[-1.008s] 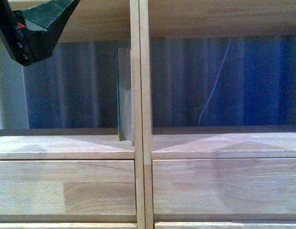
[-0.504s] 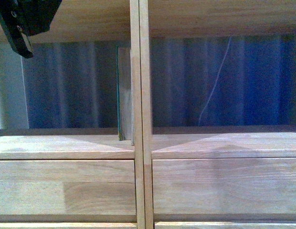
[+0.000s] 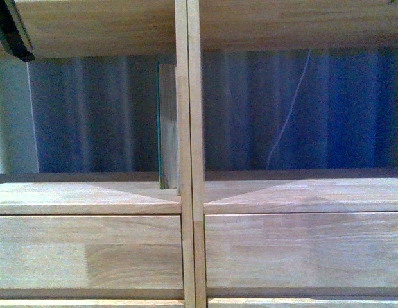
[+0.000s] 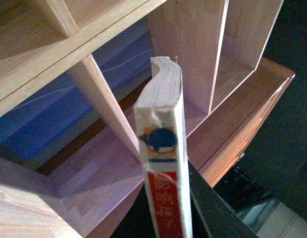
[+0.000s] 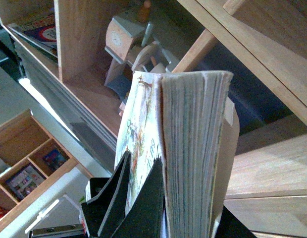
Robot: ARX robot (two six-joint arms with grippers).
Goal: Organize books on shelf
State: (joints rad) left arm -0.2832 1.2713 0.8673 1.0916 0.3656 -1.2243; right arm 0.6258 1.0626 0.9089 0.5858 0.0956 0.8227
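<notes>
In the front view a tall thin book with a brownish cover and teal-green edge (image 3: 165, 125) stands upright in the left cubby of the light wood shelf (image 3: 90, 199), against the central divider. Only a dark corner of my left gripper (image 3: 9, 32) shows, at the top left. In the left wrist view my left gripper (image 4: 169, 208) is shut on the small paperback book (image 4: 163, 163), red-and-white spine towards the camera, in front of a cubby of the shelf (image 4: 99, 99). In the right wrist view my right gripper (image 5: 188, 203) is shut on a thick book (image 5: 193, 144).
Flat drawer fronts (image 3: 90, 253) lie below the cubbies. A blue curtain (image 3: 327, 109) shows behind the open shelf back. In the right wrist view a toy clock house (image 5: 121, 37) sits in a cubby, and a low wooden unit with picture books (image 5: 25, 178) stands beyond.
My left gripper has moved up and to the left in the front view, and only its edge is still in the frame. The standing book has not moved.
</notes>
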